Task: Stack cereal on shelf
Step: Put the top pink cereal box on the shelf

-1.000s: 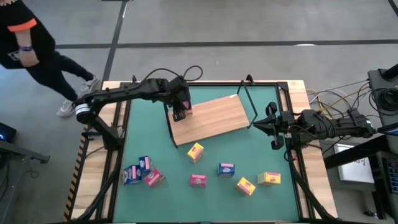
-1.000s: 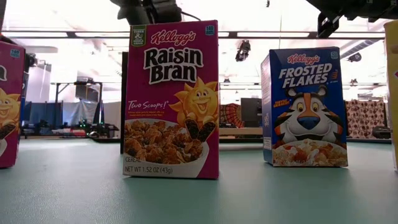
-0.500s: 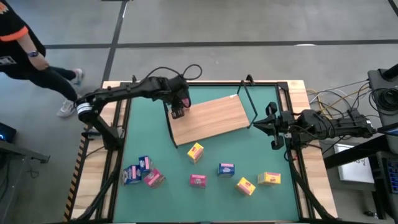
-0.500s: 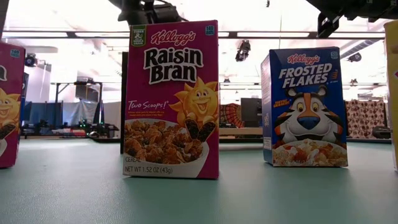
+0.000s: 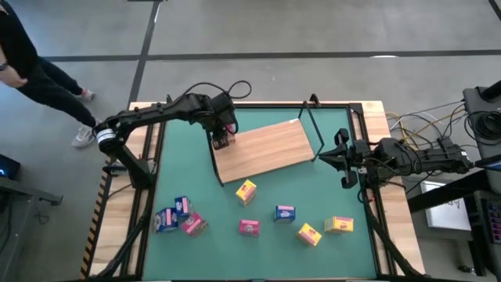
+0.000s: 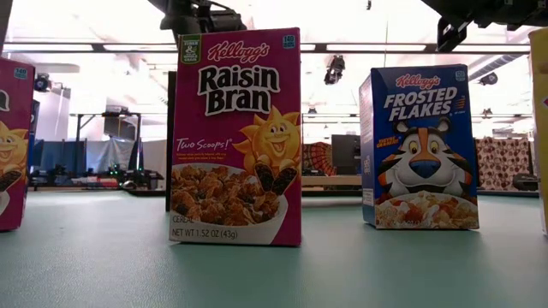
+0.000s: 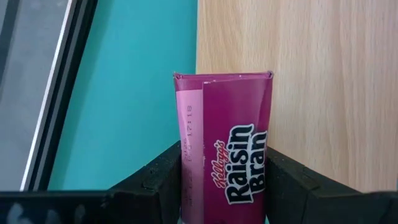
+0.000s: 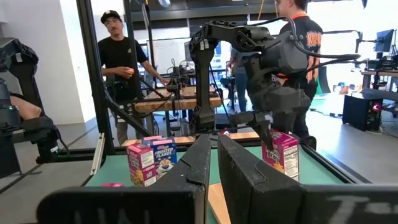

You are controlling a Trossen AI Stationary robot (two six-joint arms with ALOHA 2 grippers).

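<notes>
The shelf is a light-brown board (image 5: 262, 149) with black wire frames (image 5: 315, 125) at its ends, lying on the green mat. My left gripper (image 5: 223, 139) is over the board's far left corner, shut on a pink cereal box (image 7: 224, 143). That box also shows in the right wrist view (image 8: 283, 152). Loose cereal boxes stand on the mat nearer the front: yellow (image 5: 246, 190), blue (image 5: 284, 213), pink (image 5: 250, 227), two more yellow (image 5: 309, 233) and a cluster at the left (image 5: 178, 215). My right gripper (image 8: 214, 168) waits shut at the right edge. My left gripper pinches the pink box between its two fingers (image 7: 168, 180), one on each of two opposite sides (image 7: 186, 174) near the box's upper end. The fingers come from above, slanting steeply down, and lie along the box. The box hangs below them over the board; its lower end (image 7: 224, 76) points at the wood.
In the low view a pink Raisin Bran box (image 6: 235, 137) and a blue Frosted Flakes box (image 6: 419, 145) stand close in front. Black rails (image 5: 153, 157) border the mat. People stand beyond the table's left side. Open mat lies between the board and the loose boxes.
My left gripper, still shut on the pink box, has edged a little toward the board's far left corner and tipped slightly. A person at the far left has walked farther out of the high view.
</notes>
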